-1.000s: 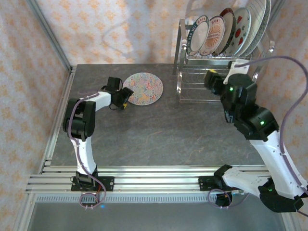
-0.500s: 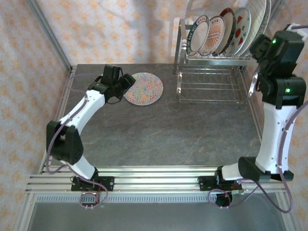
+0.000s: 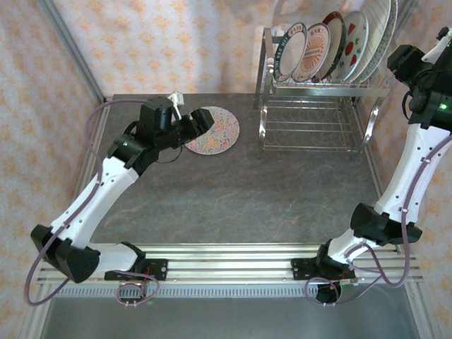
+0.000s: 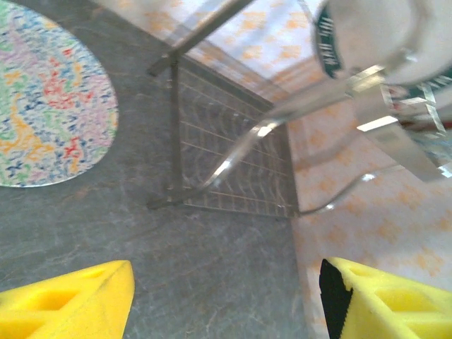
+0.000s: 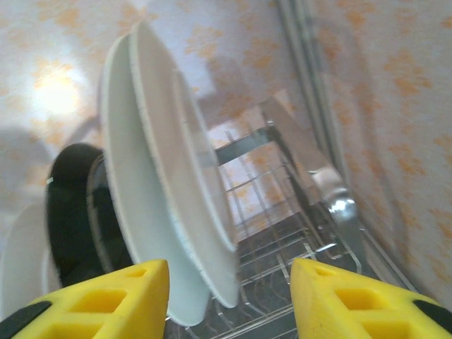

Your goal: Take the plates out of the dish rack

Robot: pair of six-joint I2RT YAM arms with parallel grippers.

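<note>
1. Left gripper [image 3: 200, 123] hangs over the far-left rim of the speckled floral plate [image 3: 217, 131]. Its jaws are spread wide with nothing between them. In the left wrist view the yellow fingers [image 4: 70, 296] sit at the bottom corners, with bare tabletop in the gap.
2. The speckled floral plate lies flat on the dark grey table [image 3: 247, 198], left of the dish rack [image 3: 311, 127] and clear of its legs.
3. The dish rack stands at the far right of the table, close to the patterned wall.
4. At least five plates stand on edge in the upper slots, leaning right. From the left:
   - teal-and-white plate [image 3: 288, 51]
   - orange-centred plate [image 3: 311, 53]
   - a narrow dark-rimmed plate [image 3: 332, 39]
   - a plate with red marks [image 3: 352, 46]
   - large pale plate [image 3: 378, 32], at the right end
5. Right gripper [image 3: 395, 63] is raised at the right end of the upper shelf, just beside the large pale plate.
6. The right wrist view looks along the row from behind.
   - The yellow fingers [image 5: 92, 296] stand apart.
   - The lower rim of a white plate back drops toward the gap.
   - Space shows on both sides of that rim, so no pad is seen touching it and nothing is gripped.
   - How far the rim sits in between the fingers is unclear.
</note>
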